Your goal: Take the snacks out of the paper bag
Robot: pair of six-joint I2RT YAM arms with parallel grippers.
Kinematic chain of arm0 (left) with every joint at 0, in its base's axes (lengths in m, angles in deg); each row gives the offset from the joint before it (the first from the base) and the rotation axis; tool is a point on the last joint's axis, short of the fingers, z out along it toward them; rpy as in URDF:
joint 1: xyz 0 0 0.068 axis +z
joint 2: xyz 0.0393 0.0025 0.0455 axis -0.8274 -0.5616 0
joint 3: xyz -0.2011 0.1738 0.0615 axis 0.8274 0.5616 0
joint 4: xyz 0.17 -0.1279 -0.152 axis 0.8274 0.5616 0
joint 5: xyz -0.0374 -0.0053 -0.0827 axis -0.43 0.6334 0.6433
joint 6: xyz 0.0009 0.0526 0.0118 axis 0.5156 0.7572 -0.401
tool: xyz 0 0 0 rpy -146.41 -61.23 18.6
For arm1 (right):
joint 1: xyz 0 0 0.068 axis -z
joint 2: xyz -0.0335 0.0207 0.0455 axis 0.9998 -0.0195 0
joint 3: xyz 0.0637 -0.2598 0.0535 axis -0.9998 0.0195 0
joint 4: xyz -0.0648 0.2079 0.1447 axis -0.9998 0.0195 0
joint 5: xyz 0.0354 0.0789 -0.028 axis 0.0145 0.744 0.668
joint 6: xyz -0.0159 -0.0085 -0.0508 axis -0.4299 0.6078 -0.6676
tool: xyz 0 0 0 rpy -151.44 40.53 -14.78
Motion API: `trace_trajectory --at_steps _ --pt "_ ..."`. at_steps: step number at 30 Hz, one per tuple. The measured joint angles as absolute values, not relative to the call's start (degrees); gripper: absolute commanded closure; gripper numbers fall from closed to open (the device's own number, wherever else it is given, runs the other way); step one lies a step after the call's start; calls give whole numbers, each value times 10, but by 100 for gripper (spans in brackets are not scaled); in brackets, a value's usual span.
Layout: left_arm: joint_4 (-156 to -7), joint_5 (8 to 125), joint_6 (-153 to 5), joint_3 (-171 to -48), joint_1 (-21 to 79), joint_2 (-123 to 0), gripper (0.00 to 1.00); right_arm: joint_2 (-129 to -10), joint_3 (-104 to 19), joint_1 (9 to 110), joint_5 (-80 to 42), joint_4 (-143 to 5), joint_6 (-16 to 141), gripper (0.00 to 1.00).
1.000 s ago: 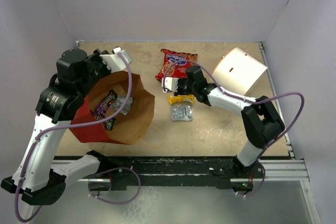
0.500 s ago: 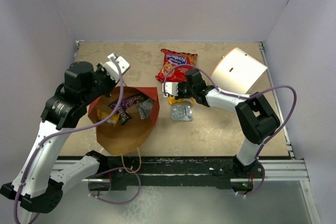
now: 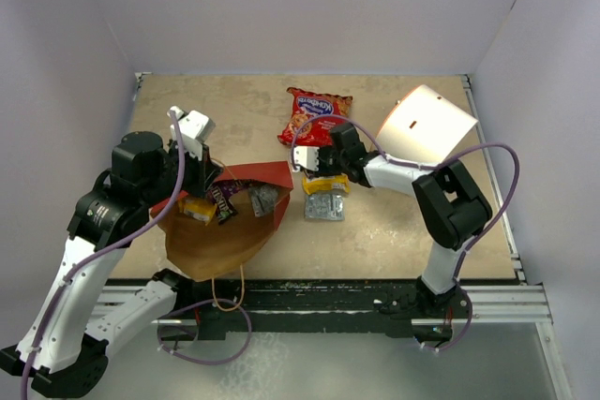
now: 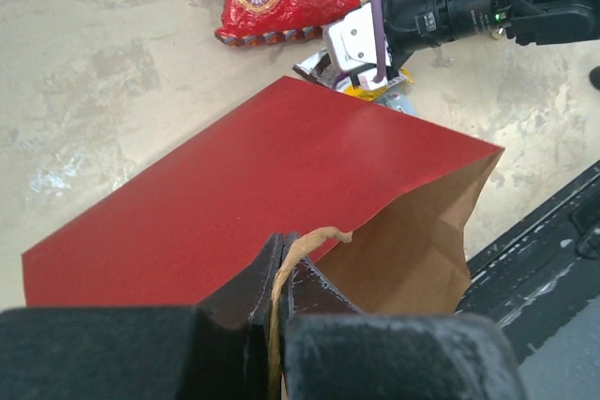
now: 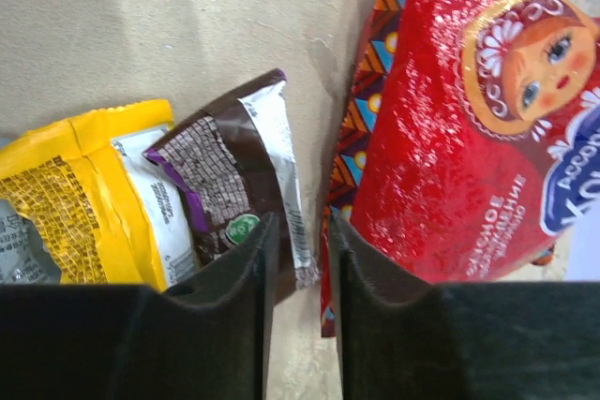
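Two states: left gripper [image 4: 281, 264] jaws pinch paper bag [image 4: 281, 161] handle; right gripper [image 5: 298, 231] jaws slightly parted astride candy packet [image 5: 220, 170]

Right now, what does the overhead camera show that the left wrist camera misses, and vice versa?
Only overhead: the snacks inside the large red paper bag, namely a yellow packet, a dark purple candy packet and a silver foil pack; also the white cylinder. Only the left wrist: the left gripper shut on the bag's thin brown loop handle. Both: the bag's red outside, the red cookie bag with blue logo, and the right gripper.
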State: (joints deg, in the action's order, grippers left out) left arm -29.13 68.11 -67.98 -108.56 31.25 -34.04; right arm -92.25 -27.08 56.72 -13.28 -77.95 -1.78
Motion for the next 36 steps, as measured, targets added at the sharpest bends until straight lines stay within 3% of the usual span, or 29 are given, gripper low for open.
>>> trace_trajectory --at_steps 5,12,22,29,36 --pt "-273 679 -725 -1086 313 -328 100 -863 -262 567 -163 -774 37 52" --pt "-267 663 -797 -1086 311 -307 100 -677 -246 536 -181 -769 153 49" --pt "-242 675 -849 -1086 311 -308 100 -471 -165 241 -193 -783 335 49" --pt "-243 704 -853 -1091 311 -327 100 -577 -179 57 -262 -865 390 48" --pt "-247 733 -866 -1108 311 -346 100 -806 -245 11 -380 -963 395 44"
